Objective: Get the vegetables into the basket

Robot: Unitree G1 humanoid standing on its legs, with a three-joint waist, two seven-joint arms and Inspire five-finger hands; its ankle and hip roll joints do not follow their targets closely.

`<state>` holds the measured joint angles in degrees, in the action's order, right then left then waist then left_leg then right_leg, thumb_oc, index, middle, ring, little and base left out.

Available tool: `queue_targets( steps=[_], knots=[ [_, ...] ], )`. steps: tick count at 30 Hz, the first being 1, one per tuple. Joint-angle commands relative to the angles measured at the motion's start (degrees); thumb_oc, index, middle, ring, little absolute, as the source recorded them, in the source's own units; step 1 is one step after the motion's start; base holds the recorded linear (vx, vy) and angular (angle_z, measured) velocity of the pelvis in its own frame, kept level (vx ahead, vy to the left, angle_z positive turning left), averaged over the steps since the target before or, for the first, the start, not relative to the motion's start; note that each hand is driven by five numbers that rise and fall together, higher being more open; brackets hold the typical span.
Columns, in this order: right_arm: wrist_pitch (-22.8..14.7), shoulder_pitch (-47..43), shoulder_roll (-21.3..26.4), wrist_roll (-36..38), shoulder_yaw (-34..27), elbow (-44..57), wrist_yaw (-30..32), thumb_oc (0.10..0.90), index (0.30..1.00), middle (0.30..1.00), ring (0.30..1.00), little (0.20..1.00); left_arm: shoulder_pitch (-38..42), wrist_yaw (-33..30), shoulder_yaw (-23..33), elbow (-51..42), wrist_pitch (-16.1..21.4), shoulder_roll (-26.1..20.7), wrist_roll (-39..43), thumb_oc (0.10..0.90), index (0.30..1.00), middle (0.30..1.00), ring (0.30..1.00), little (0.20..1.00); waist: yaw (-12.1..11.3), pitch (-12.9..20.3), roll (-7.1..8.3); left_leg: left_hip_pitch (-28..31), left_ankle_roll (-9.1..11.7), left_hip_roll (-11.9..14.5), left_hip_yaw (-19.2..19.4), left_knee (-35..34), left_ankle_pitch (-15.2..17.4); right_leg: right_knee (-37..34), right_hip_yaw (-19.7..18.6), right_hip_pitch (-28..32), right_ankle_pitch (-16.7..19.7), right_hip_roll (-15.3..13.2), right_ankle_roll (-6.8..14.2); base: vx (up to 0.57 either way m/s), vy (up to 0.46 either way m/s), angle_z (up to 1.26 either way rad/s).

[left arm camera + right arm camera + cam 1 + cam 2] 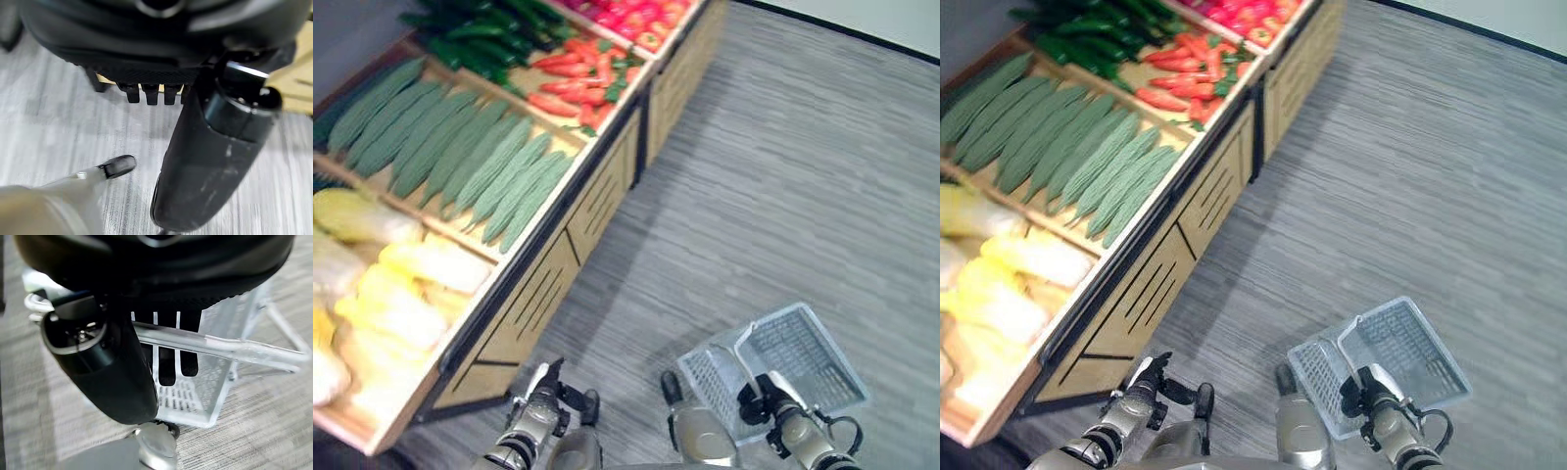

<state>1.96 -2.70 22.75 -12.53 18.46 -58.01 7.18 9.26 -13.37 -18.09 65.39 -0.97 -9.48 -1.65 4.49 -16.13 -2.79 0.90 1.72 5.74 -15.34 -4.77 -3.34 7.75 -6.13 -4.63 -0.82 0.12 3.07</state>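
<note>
Grey plank floor beside wooden produce stand; right hand grips clear basket handle.

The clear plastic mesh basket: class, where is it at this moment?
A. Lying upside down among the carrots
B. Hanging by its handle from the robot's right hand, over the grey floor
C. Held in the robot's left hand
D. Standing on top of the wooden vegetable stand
B: the right hand has its fingers curled round the handle of the clear plastic mesh basket, which hangs over the grey floor.
</note>
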Motion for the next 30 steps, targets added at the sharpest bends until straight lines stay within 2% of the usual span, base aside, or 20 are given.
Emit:
queue_targets(
  steps=[1,4,7,8,10,12,13,14,15,16,17,18,19,20,22,25,30],
  knots=[
    [-1.47,0.36,2.10,1.62,-0.52,2.59,1.41,0.400,0.300,0.300,0.300,0.300,0.27,-0.26,-0.25,-0.06,0.65,-1.82,0.40,0.900,1.000,1.000,1.000,1.000,-0.98,3.28,5.08,6.11,3.70,-3.52,2.57,2.54,5.62,-0.97,-3.31,-5.85,3.45,-5.18,6.81,0.07,-0.212,0.74],
    [-1.67,0.21,2.21,1.85,-0.39,2.14,1.35,0.400,0.300,0.300,0.300,0.300,0.13,-0.23,-0.27,-0.40,0.74,-1.77,0.77,0.900,1.000,1.000,1.000,1.000,-1.44,3.16,5.05,4.52,4.36,-3.56,1.94,4.63,5.13,-0.84,-1.69,-4.87,2.46,-4.84,5.93,0.05,-0.190,0.73],
    [-1.87,0.16,2.28,2.33,-0.13,1.58,1.44,0.400,0.300,0.300,0.300,0.300,0.18,-0.52,-0.23,-0.95,0.70,-1.43,1.70,0.900,1.000,1.000,1.000,1.000,-2.46,2.59,5.01,2.40,5.14,-3.57,1.45,7.02,3.49,-0.81,0.84,-2.97,1.11,-4.59,4.79,0.02,-0.225,0.61],
    [-1.96,-0.08,2.26,2.65,0.26,0.77,1.54,0.400,0.300,0.300,0.300,0.300,0.28,-0.66,-0.33,-1.88,0.90,-1.48,2.54,0.900,1.000,1.000,1.000,1.000,-3.37,2.03,4.84,1.01,5.61,-3.15,1.75,8.58,1.87,-0.61,2.51,-1.79,0.02,-4.35,3.93,0.02,-0.230,0.76],
    [-1.99,-0.17,2.19,2.85,0.42,0.65,1.47,0.400,0.300,0.300,0.300,0.300,0.37,-0.60,-0.47,-1.97,0.75,-1.44,2.58,0.900,1.000,1.000,1.000,1.000,-3.53,1.76,4.89,0.33,5.72,-2.92,1.83,9.19,1.32,-0.39,3.53,-1.15,-0.62,-4.33,3.62,0.01,-0.212,0.95],
    [-1.95,0.14,2.19,2.97,0.44,-0.12,1.52,0.400,0.300,0.300,0.300,0.300,0.63,-0.46,-1.17,-2.98,0.68,-1.28,2.34,0.900,1.000,1.000,1.000,1.000,-3.60,1.39,4.86,-1.32,5.59,-1.15,5.95,8.72,-0.54,-0.58,6.09,0.38,-1.72,-4.54,2.87,0.00,-0.198,0.77],
    [-1.98,0.13,2.18,2.97,0.44,-0.16,1.53,0.400,0.300,0.300,0.300,0.300,0.61,-0.46,-1.18,-3.01,0.65,-1.28,2.34,0.900,1.000,1.000,1.000,1.000,-3.51,1.35,4.85,-1.27,5.60,-1.16,5.86,8.74,-0.50,-0.57,6.19,0.48,-1.80,-4.56,2.86,-0.04,-0.152,0.67],
    [-1.87,0.35,2.53,2.91,0.38,-0.30,1.42,0.400,0.300,0.300,0.300,0.300,1.11,-0.24,-1.99,-4.08,0.55,-1.13,1.85,0.900,1.000,1.000,1.000,1.000,-2.78,0.99,4.82,-1.94,5.30,1.04,13.60,7.68,-1.36,-0.63,9.13,1.97,-2.66,-5.57,2.95,-0.08,-0.128,0.99],
    [-1.77,0.31,2.57,2.98,0.23,-0.81,1.31,0.400,0.300,0.300,0.300,0.300,1.32,-0.16,-2.29,-4.41,0.48,-0.96,1.52,0.900,1.000,1.000,1.000,1.000,-2.47,1.25,4.65,-2.37,5.43,2.15,17.25,7.62,-2.14,-1.09,10.76,2.21,-2.32,-6.10,3.06,-0.12,-0.155,1.23],
    [-1.61,0.27,2.51,2.96,0.27,-1.56,1.39,0.400,0.300,0.300,0.300,0.300,1.39,-0.04,-2.77,-4.80,0.46,-0.91,1.04,0.900,1.000,1.000,1.000,1.000,-2.20,1.33,4.54,-2.23,5.78,3.04,20.39,7.88,-2.56,-1.29,12.42,2.61,-2.13,-6.72,3.08,-0.08,-0.058,1.74],
    [-1.66,0.23,2.48,2.97,0.30,-1.65,1.41,0.400,0.300,0.300,0.300,0.300,1.36,-0.04,-2.76,-4.84,0.43,-0.92,1.03,0.900,1.000,1.000,1.000,1.000,-2.08,1.22,4.53,-2.15,5.82,3.06,20.27,7.96,-2.48,-1.33,12.55,2.82,-2.18,-6.70,3.08,-0.13,-0.036,1.63],
    [-1.56,0.51,2.50,3.15,-0.32,-1.58,1.44,0.400,0.300,0.300,0.300,0.300,1.51,0.28,-3.05,-5.04,0.30,-0.81,0.68,0.900,1.000,1.000,1.000,1.000,-1.10,1.74,4.47,-1.40,6.40,5.01,26.93,8.40,-3.52,-1.55,16.03,3.03,-1.61,-7.87,3.22,-0.09,-0.010,1.56],
    [-1.57,0.54,2.51,3.15,-0.31,-1.59,1.45,0.400,0.300,0.300,0.300,0.300,1.46,0.29,-3.05,-5.09,0.27,-0.81,0.68,0.900,1.000,1.000,1.000,1.000,-1.03,1.67,4.44,-1.29,6.45,5.05,26.86,8.42,-3.45,-1.57,16.12,3.21,-1.68,-7.84,3.22,-0.18,-0.015,1.23],
    [-1.39,0.89,1.96,3.53,-0.79,-1.88,1.36,0.400,0.300,0.300,0.300,0.300,1.52,0.78,-3.13,-4.99,0.02,-0.62,0.29,0.900,1.000,1.000,1.000,1.000,-0.40,2.40,4.30,-0.11,7.09,5.93,31.26,8.70,-3.61,-2.36,19.26,3.51,-1.11,-8.60,3.31,-0.15,-0.021,1.08],
    [-1.42,1.12,1.56,4.24,-1.72,-2.07,1.55,0.400,0.300,0.300,0.300,0.300,2.25,1.13,-3.03,-4.69,0.02,-0.40,0.06,0.900,1.000,1.000,1.000,1.000,0.63,3.30,4.08,1.53,7.51,6.54,36.16,10.04,-3.20,-3.03,23.04,3.45,-0.57,-9.34,3.15,-0.18,-0.026,0.92],
    [-1.11,1.36,0.69,4.72,-2.15,-3.78,1.69,0.400,0.300,0.300,0.300,0.300,2.32,1.90,-3.00,-3.51,-0.33,-0.09,-0.64,0.900,1.000,1.000,1.000,1.000,1.20,4.61,3.40,2.39,7.60,5.87,38.21,6.13,-2.09,-4.03,26.61,4.03,0.49,-10.02,3.96,-0.02,0.040,1.33],
    [-0.89,0.30,-0.40,4.42,-1.82,-5.24,1.40,0.400,0.300,0.300,0.300,0.300,1.54,2.30,-2.06,-2.02,-0.52,-0.31,-1.19,0.900,1.000,1.000,1.000,1.000,-0.01,5.35,4.39,2.65,6.64,4.67,37.46,6.60,-0.19,-5.00,25.53,5.20,1.81,-10.93,4.97,0.07,0.083,0.49]
  ],
)
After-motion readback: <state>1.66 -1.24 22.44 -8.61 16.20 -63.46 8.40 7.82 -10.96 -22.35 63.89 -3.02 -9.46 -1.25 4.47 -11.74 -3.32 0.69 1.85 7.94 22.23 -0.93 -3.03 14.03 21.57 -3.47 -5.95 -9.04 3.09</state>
